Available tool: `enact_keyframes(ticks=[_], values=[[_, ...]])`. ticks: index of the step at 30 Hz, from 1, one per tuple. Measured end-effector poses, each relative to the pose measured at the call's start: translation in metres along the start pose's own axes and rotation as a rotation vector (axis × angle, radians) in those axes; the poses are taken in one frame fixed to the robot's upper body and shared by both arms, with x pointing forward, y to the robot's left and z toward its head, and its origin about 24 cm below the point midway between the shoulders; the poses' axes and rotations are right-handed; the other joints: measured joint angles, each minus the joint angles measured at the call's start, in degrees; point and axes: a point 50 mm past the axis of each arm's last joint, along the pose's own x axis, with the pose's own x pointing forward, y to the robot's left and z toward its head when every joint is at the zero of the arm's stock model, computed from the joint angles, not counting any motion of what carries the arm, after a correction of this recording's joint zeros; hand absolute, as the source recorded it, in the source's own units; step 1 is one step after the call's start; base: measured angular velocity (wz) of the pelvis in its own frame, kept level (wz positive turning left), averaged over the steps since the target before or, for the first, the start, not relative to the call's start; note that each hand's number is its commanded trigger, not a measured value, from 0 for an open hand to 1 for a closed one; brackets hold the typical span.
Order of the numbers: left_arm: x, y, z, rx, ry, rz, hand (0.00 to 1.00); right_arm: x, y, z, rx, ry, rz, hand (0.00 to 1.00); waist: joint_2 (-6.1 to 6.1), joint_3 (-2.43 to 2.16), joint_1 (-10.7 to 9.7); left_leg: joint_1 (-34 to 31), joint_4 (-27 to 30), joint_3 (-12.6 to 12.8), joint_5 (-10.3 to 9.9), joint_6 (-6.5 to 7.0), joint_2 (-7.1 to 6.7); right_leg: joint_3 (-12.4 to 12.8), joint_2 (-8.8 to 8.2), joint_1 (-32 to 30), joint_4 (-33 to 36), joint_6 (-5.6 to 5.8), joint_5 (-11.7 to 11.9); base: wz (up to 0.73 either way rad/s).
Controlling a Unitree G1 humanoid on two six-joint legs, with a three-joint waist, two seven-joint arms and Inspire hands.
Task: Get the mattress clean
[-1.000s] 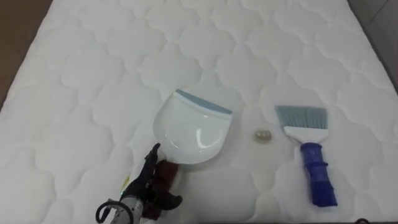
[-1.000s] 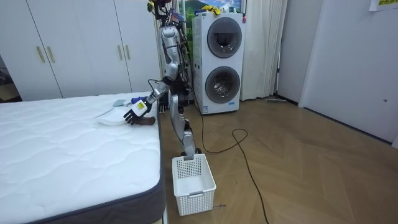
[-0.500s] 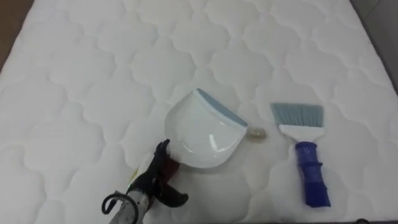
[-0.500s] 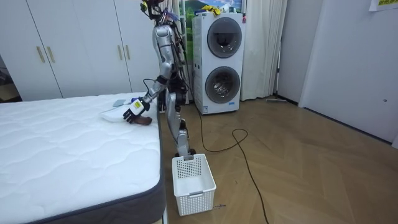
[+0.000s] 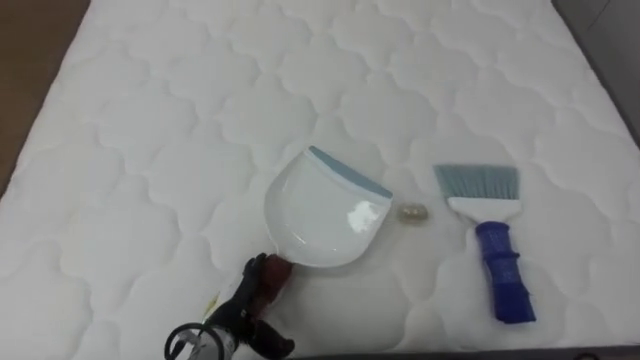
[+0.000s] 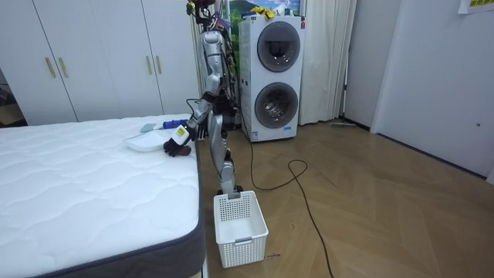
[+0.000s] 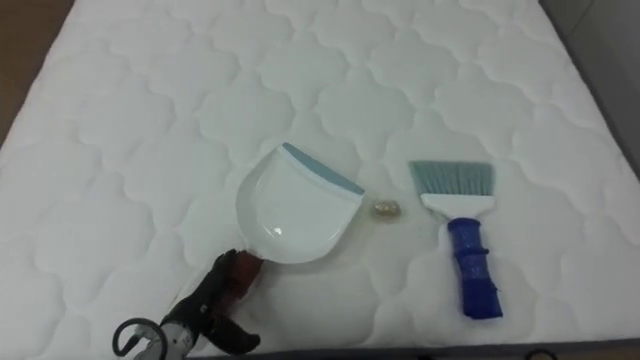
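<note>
Just one dustpan [image 5: 320,215], one brush [image 5: 494,245]

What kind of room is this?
Likely a home bedroom that doubles as a laundry room: a bare quilted bed, white wardrobes behind it, and two stacked washing machines.

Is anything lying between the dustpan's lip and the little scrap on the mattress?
Nothing visible. The left hand is open at the dustpan's handle, and the small scrap lies just off the lip's right end, with bare mattress between. The blue hand brush lies farther right, beyond the scrap, out of the path.
</note>
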Motion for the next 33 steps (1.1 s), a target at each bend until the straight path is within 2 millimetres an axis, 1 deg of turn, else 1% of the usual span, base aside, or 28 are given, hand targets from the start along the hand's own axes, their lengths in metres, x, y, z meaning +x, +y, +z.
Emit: enact_keyframes(ticks=[4,10,12,14,15,18,23,26,31,33], values=[[-0.0001,0.0001,-0.0012,0.013,0.008,0.002,0.00,-0.0001,0.0000,-0.0007,-0.001,0.003,0.000,0.00,0.19,-0.12,-0.04,-0.42,0.05,0.04,0.00,0.00,-0.07,0.03,-0.01,-0.46,0.44,-0.05,0.03,0.00],[0.0002,0.0005,-0.0041,0.053,0.022,-0.001,0.00,0.0001,-0.0002,-0.0012,0.000,0.016,0.002,0.00,0.21,-0.10,-0.15,-0.61,0.12,0.22,0.00,0.00,-0.08,-0.10,-0.05,-0.68,0.64,-0.16,-0.15,0.00],[0.0003,0.0006,-0.0045,0.065,0.024,0.001,0.00,0.0001,-0.0001,-0.0010,0.000,0.016,0.003,0.00,0.21,-0.04,-0.17,-0.61,0.12,0.25,0.00,0.00,-0.05,-0.13,-0.10,-0.68,0.65,-0.22,-0.23,0.00],[0.0005,0.0010,-0.0039,0.096,0.017,0.006,0.00,0.0001,-0.0002,-0.0010,0.002,0.016,0.002,0.00,0.14,0.18,-0.16,-0.61,0.12,0.31,0.00,0.00,-0.05,0.13,-0.08,-0.76,0.64,-0.16,-0.46,0.00],[0.0007,0.0014,-0.0035,0.114,0.013,0.009,0.00,0.0002,-0.0002,-0.0003,0.002,0.013,0.002,0.00,0.09,0.41,-0.13,-0.62,0.12,0.35,0.00,0.00,-0.05,0.48,-0.09,-0.91,0.69,-0.12,-0.62,0.00],[0.0008,0.0024,-0.0035,0.152,0.007,0.015,0.00,0.0004,0.0002,0.0009,0.003,0.009,0.003,0.00,-0.04,0.51,-0.07,-0.67,0.00,0.32,-0.01,-0.01,-0.08,0.57,-0.06,-1.01,0.73,-0.04,-0.70,0.00],[0.0009,0.0066,-0.0045,0.169,0.009,0.054,0.00,0.0003,0.0000,0.0004,0.011,0.012,0.010,0.00,-0.16,0.45,-0.18,-1.29,-0.24,0.36,0.00,-0.01,-0.11,0.72,0.18,-1.63,0.78,-0.12,-0.63,0.00],[0.0009,0.0067,-0.0053,0.166,0.019,0.068,0.00,0.0004,0.0012,-0.0001,0.013,0.018,0.027,0.00,-0.49,0.28,-0.36,-1.54,-0.22,0.42,0.00,-0.01,-0.12,0.54,0.27,-1.59,0.72,-0.15,-0.61,0.00],[0.0029,0.0061,-0.0071,0.167,0.051,0.085,0.00,0.0005,0.0017,-0.0007,0.037,0.028,0.025,0.00,-0.60,0.29,-0.63,-1.61,-0.15,0.43,0.00,-0.01,-0.04,0.28,0.19,-1.52,0.76,-0.17,-0.60,0.00],[0.0054,0.0042,-0.0045,0.161,0.057,0.096,0.00,0.0006,0.0021,-0.0009,0.038,0.032,0.022,0.00,-0.70,0.30,-0.57,-1.60,-0.08,0.58,0.00,-0.01,0.02,0.34,0.07,-1.55,0.81,-0.20,-0.59,0.00]])
